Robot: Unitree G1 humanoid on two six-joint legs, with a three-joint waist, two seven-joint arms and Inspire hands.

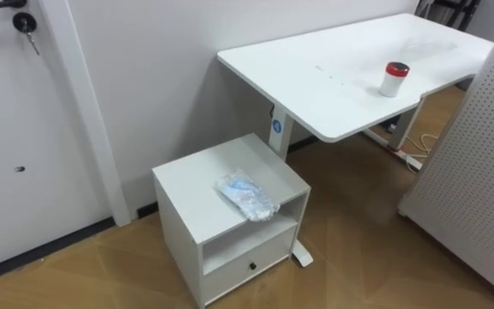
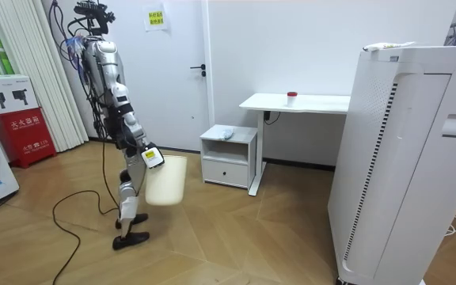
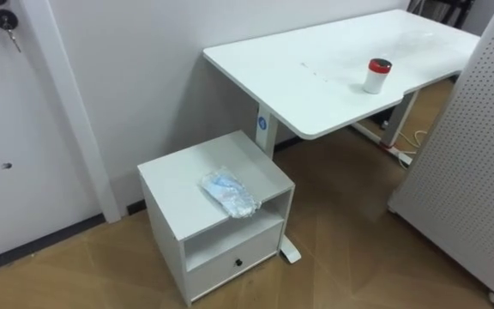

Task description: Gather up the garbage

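A crumpled blue-and-white plastic wrapper [image 1: 247, 196] lies on top of a low white cabinet [image 1: 197, 174], near its front right corner. On the white desk [image 1: 333, 60] beside it stands a small white container with a red cap [image 1: 394, 79]. In the room view I stand on the wooden floor a couple of steps to the left of the cabinet [image 2: 229, 154], facing it. My right hand [image 2: 150, 157] holds a cream waste bin [image 2: 167, 182] by its rim, lifted off the floor at my side.
A tall white perforated unit [image 1: 478, 172] stands right of the desk, with a gap of floor between. A white door with a key [image 1: 26, 24] is left of the cabinet. The cabinet has an open shelf and a drawer [image 1: 251, 264]. A red box [image 2: 24, 131] stands behind me.
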